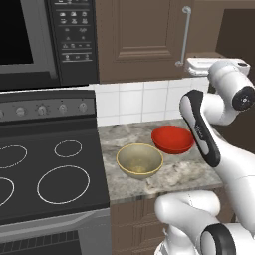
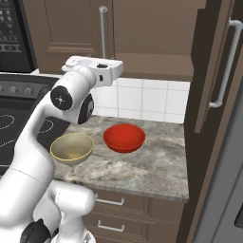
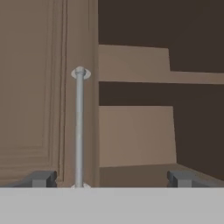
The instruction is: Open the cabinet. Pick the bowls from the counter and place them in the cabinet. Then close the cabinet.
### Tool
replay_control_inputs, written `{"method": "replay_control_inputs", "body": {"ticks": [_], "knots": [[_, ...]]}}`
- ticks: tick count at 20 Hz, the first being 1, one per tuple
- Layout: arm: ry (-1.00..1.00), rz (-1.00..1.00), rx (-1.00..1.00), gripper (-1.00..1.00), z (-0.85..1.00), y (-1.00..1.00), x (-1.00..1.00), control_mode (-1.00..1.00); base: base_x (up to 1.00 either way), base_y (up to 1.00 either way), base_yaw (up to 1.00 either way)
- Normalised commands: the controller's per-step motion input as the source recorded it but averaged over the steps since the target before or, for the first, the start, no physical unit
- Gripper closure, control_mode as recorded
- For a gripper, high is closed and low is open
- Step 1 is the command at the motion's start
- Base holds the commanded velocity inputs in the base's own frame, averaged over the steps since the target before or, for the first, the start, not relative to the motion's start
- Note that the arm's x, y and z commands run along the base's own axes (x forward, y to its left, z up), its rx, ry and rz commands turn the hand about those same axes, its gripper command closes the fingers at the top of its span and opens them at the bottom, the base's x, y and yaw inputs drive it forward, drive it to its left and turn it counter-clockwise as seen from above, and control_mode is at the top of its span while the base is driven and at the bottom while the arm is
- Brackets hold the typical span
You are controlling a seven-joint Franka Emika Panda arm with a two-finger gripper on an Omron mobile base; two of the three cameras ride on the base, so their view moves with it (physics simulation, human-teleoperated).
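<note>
Wide-open two-finger gripper (image 3: 112, 178) facing the brown wooden wall cabinet (image 3: 48, 87); upright silver bar handle (image 3: 79, 127) left of centre, seemingly between the fingertips.

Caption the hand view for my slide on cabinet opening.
Open gripper faces the cabinet: closed left door with silver bar handle, right side open onto a wooden shelf.

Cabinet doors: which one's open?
The right door, swung out toward the camera with the shelf exposed. The left door, by the microwave, is closed flush.
</note>
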Motion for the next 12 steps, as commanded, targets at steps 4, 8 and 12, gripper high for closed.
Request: {"method": "replay_control_inputs", "body": {"ticks": [4, 8, 12], "knots": [[0.0, 0.0, 0.0, -1.0, -0.02, 0.0, 0.44, -1.0, 0.0, 0.0, 0.0], [-0.02, 0.0, 0.0, -1.0, -0.06, 0.0, 0.36, -1.0, 0.0, 0.0, 0.0], [-0.06, 0.0, 0.0, -1.0, -0.07, 0.0, 0.34, -1.0, 0.0, 0.0, 0.0]]}}
